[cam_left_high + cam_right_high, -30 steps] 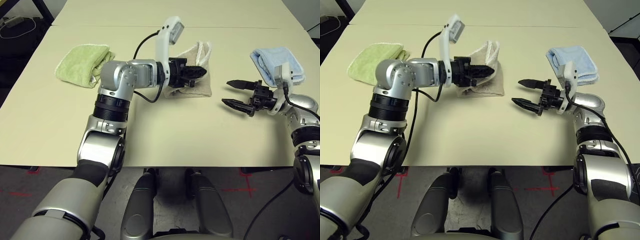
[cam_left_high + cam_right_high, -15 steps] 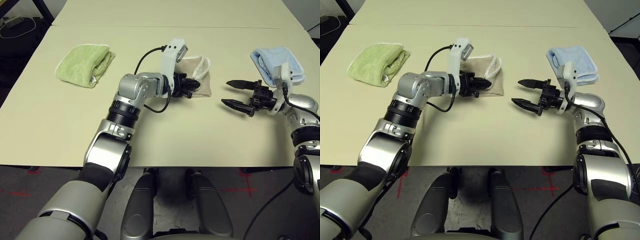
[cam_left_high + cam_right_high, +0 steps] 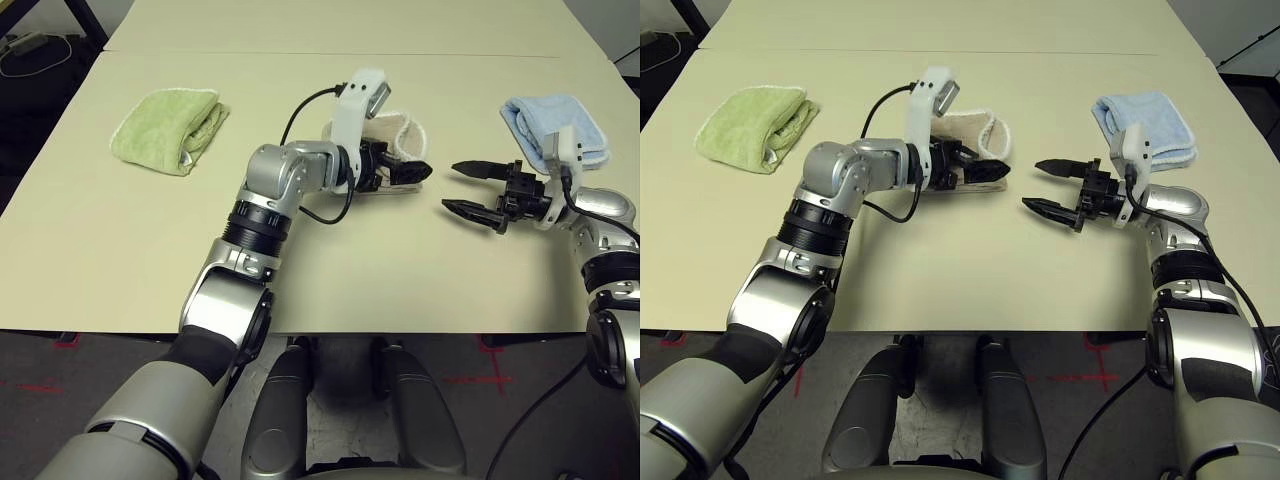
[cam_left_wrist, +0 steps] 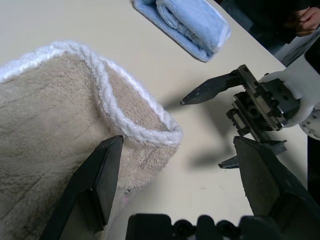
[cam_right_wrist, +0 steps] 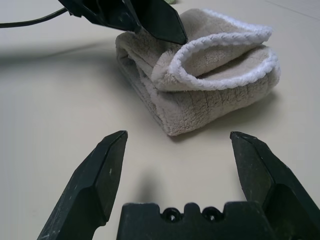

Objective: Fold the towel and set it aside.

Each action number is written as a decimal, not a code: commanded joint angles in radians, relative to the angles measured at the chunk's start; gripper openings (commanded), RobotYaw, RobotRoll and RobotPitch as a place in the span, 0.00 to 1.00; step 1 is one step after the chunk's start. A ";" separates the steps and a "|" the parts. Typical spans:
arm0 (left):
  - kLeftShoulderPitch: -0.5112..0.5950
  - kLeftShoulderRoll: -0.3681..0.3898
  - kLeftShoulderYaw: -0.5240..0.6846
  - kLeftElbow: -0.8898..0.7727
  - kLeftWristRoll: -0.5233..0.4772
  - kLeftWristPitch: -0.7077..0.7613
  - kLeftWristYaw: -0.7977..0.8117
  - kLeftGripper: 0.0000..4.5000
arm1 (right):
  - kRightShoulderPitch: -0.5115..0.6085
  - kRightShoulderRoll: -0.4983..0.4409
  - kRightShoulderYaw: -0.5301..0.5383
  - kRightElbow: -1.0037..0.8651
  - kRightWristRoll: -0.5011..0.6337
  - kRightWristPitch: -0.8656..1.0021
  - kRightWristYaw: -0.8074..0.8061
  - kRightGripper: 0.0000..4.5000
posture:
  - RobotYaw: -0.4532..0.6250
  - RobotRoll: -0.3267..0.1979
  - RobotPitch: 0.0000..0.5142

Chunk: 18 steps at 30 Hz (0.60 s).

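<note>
The beige towel (image 3: 402, 134) lies folded in the middle of the table, its white-stitched edges curling open on the side facing my right arm. My left gripper (image 3: 415, 172) is open at the towel's front right corner and holds nothing. In the left wrist view one finger (image 4: 97, 175) sits low over the towel (image 4: 60, 115) and the other finger is past the towel's edge, above bare table. My right gripper (image 3: 452, 187) hovers open a short way to the right of the towel, pointing at it; the right wrist view shows the towel (image 5: 210, 95) straight ahead between its fingers.
A folded light green towel (image 3: 168, 128) lies at the far left and a folded light blue towel (image 3: 545, 125) at the far right, just behind my right wrist. A person's hand (image 4: 307, 17) shows beyond the table's right side. Bare table (image 3: 330, 270) stretches to the front edge.
My left gripper has opened and let go of the towel. The raised flap has come down, so the towel now lies folded flat. The left arm swung right and lower; the right arm stayed put.
</note>
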 commanded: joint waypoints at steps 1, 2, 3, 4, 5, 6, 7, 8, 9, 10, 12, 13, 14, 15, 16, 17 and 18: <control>0.000 0.052 -0.001 -0.063 -0.024 0.033 -0.050 0.99 | -0.015 0.005 -0.001 0.018 0.001 0.002 -0.011 1.00 | 0.47 0.62 0.41; 0.003 0.069 -0.005 -0.069 -0.024 0.027 -0.063 0.99 | -0.017 0.005 -0.001 0.019 0.002 0.002 -0.011 1.00 | 0.47 0.62 0.40; 0.009 0.086 -0.008 -0.076 -0.025 0.018 -0.077 0.99 | -0.020 0.006 -0.001 0.019 0.003 0.003 -0.011 1.00 | 0.47 0.62 0.40; 0.028 0.119 -0.020 -0.088 -0.020 -0.017 -0.115 0.99 | -0.025 0.009 -0.004 0.018 0.006 0.006 -0.013 1.00 | 0.47 0.62 0.40; 0.052 0.152 -0.028 -0.094 -0.010 -0.060 -0.146 0.99 | -0.031 0.013 -0.006 0.015 0.010 0.008 -0.015 1.00 | 0.46 0.62 0.40; 0.075 0.181 -0.033 -0.098 0.000 -0.110 -0.176 0.99 | -0.036 0.017 -0.010 0.012 0.015 0.010 -0.018 1.00 | 0.46 0.62 0.40; 0.102 0.215 -0.042 -0.097 0.021 -0.161 -0.195 0.99 | -0.043 0.023 -0.015 0.010 0.021 0.015 -0.023 1.00 | 0.46 0.62 0.40; 0.124 0.238 -0.042 -0.093 0.032 -0.200 -0.206 0.99 | -0.048 0.026 -0.018 0.007 0.026 0.019 -0.027 1.00 | 0.46 0.62 0.40; 0.138 0.251 -0.042 -0.090 0.039 -0.226 -0.214 0.99 | -0.050 0.028 -0.019 0.006 0.028 0.021 -0.029 1.00 | 0.46 0.62 0.40; 0.159 0.264 -0.032 -0.087 0.039 -0.251 -0.224 0.99 | -0.053 0.031 -0.021 0.004 0.031 0.024 -0.033 1.00 | 0.46 0.62 0.40; 0.214 0.305 -0.032 -0.082 0.073 -0.354 -0.250 0.99 | -0.056 0.033 -0.025 0.002 0.039 0.033 -0.038 1.00 | 0.45 0.62 0.39; 0.243 0.329 -0.035 -0.084 0.089 -0.396 -0.266 0.99 | -0.055 0.032 -0.026 0.002 0.041 0.035 -0.038 1.00 | 0.46 0.62 0.39; 0.264 0.340 -0.019 -0.085 0.088 -0.416 -0.268 0.99 | -0.052 0.029 -0.026 -0.001 0.045 0.041 -0.033 1.00 | 0.46 0.62 0.39; 0.275 0.347 -0.005 -0.084 0.084 -0.425 -0.267 0.99 | -0.049 0.025 -0.026 -0.003 0.048 0.046 -0.030 1.00 | 0.46 0.62 0.39; 0.281 0.353 0.003 -0.083 0.084 -0.439 -0.268 0.99 | -0.047 0.021 -0.026 -0.005 0.049 0.049 -0.028 1.00 | 0.46 0.62 0.39; 0.283 0.359 0.010 -0.080 0.086 -0.456 -0.268 0.99 | -0.046 0.017 -0.025 -0.005 0.049 0.049 -0.025 1.00 | 0.46 0.62 0.39; 0.285 0.363 0.012 -0.076 0.091 -0.473 -0.270 1.00 | -0.046 0.013 -0.025 -0.005 0.050 0.047 -0.022 0.96 | 0.46 0.62 0.39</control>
